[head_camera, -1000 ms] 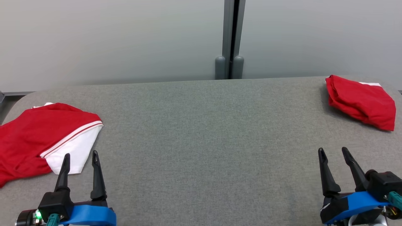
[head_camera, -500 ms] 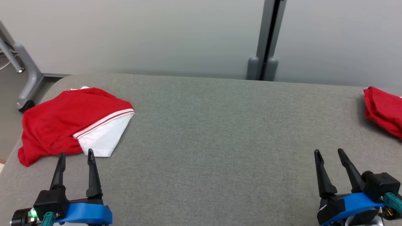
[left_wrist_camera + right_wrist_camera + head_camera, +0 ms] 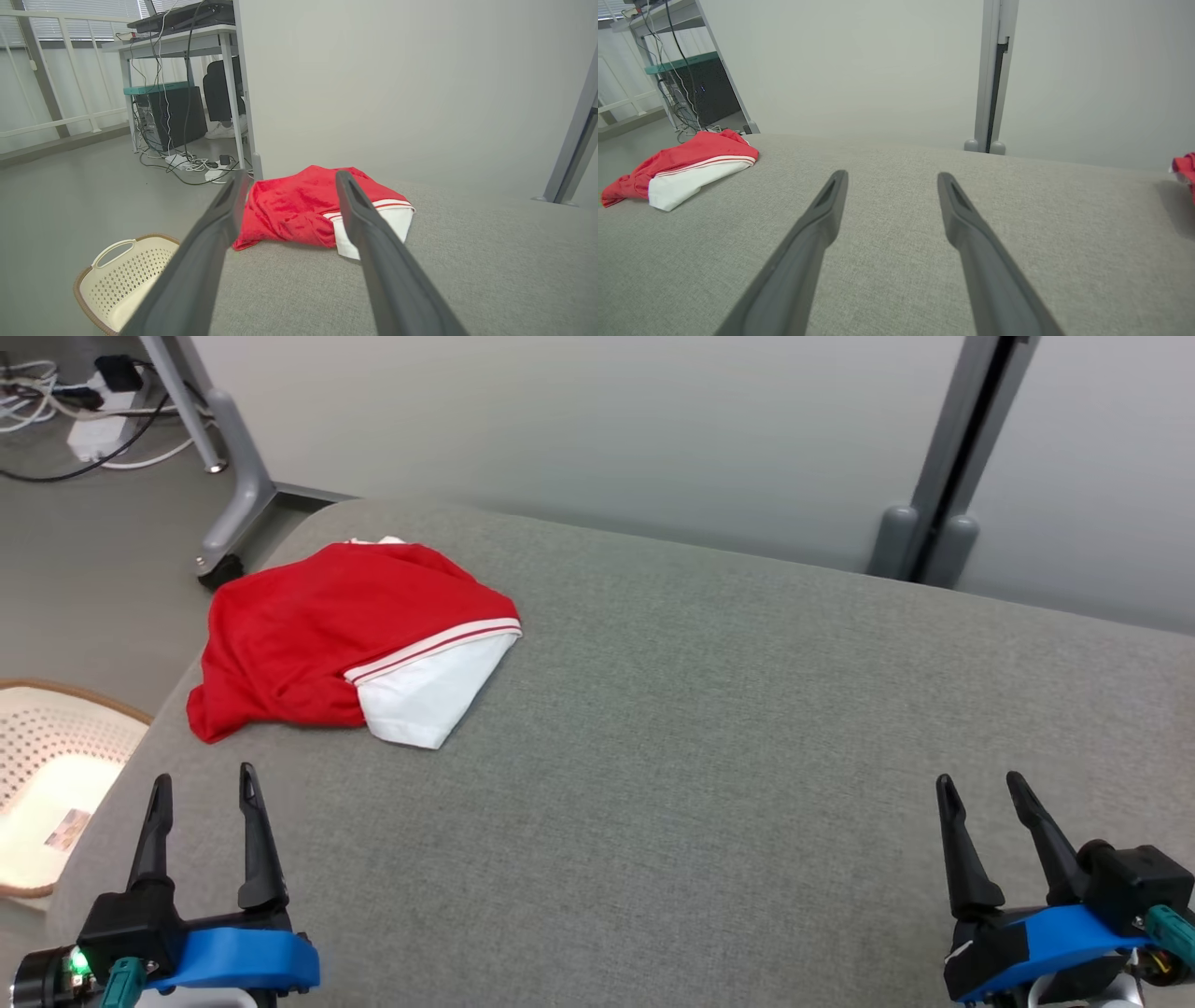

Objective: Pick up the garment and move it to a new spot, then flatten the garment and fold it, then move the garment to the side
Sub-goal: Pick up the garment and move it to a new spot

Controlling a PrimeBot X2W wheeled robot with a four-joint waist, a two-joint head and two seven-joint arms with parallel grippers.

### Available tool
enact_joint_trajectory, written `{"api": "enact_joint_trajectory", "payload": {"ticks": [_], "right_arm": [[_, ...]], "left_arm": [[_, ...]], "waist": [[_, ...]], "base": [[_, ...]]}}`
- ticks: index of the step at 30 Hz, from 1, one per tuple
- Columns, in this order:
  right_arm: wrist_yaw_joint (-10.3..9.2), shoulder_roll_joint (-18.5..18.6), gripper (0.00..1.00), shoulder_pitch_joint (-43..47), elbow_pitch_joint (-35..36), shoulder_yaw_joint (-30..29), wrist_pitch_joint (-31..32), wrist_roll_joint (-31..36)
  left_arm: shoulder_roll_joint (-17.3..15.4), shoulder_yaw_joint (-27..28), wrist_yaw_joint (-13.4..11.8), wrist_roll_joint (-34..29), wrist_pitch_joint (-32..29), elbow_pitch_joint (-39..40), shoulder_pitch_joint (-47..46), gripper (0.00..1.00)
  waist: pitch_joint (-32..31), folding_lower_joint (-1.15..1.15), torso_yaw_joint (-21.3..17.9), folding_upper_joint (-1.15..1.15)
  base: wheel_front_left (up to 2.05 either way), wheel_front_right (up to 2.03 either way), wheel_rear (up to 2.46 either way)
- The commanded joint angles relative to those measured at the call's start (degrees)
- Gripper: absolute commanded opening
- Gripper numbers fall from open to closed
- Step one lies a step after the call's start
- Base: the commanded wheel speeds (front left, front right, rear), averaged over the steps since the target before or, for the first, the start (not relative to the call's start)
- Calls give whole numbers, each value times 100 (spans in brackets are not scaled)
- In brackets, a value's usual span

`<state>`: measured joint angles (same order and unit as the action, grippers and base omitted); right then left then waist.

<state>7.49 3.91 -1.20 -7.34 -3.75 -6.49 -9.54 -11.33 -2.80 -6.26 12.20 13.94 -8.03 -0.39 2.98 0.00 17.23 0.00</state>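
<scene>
Left pincer (image 3: 203, 775) and right pincer (image 3: 980, 779) stand fully spread and empty as the robot turns toward the red garment (image 3: 308, 635).

Within the last second the head view has swung left. The garment, cut off at the picture's left edge a second ago, now lies whole in view near the far left corner of the grey desk (image 3: 700, 756). The cloth itself seems not to have shifted, and neither pincer has closed or reached. The turn suggests the robot is lining up for the pick-up, which has not yet begun. The left pincer is the nearer, its fingers aimed at the heap but clear of it. The garment is a loose, wrinkled red mound, with a white panel edged in thin stripes spilling toward the desk's middle.
</scene>
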Motion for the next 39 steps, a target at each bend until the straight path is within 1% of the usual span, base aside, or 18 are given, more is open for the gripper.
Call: {"api": "enact_joint_trajectory", "payload": {"ticks": [1,5,8,15,20,25,35,39], "right_arm": [[2,-12,100,-61,34,-21,-23,36],[2,5,100,-89,69,-53,3,43],[2,41,100,-97,65,-59,3,37],[2,104,100,-159,105,15,35,17],[2,163,100,-212,148,17,52,-1],[2,248,100,-281,320,-41,129,44],[2,578,100,-650,942,-251,290,33],[2,696,100,-824,1236,-366,346,31]], "left_arm": [[-40,-7,-18,33,25,23,-112,100],[-55,4,-31,33,36,52,-143,100],[-65,21,-53,59,36,63,-131,100],[-46,73,-123,103,65,98,-96,100],[-74,111,-113,151,76,49,-282,100],[-217,160,-35,187,84,-42,-723,100],[-730,385,76,253,-94,-401,-2458,100],[-1006,558,183,370,-164,-709,-3220,100]], "waist": [[108,0,161,0],[174,0,380,0],[213,0,472,0],[312,0,445,0],[394,0,259,0],[615,0,25,0],[1623,0,-555,0],[2107,0,-799,0]], "base": [[0,0,0],[0,0,0],[0,0,0],[0,0,0],[0,0,0],[0,0,0],[0,0,0],[0,0,0]]}}
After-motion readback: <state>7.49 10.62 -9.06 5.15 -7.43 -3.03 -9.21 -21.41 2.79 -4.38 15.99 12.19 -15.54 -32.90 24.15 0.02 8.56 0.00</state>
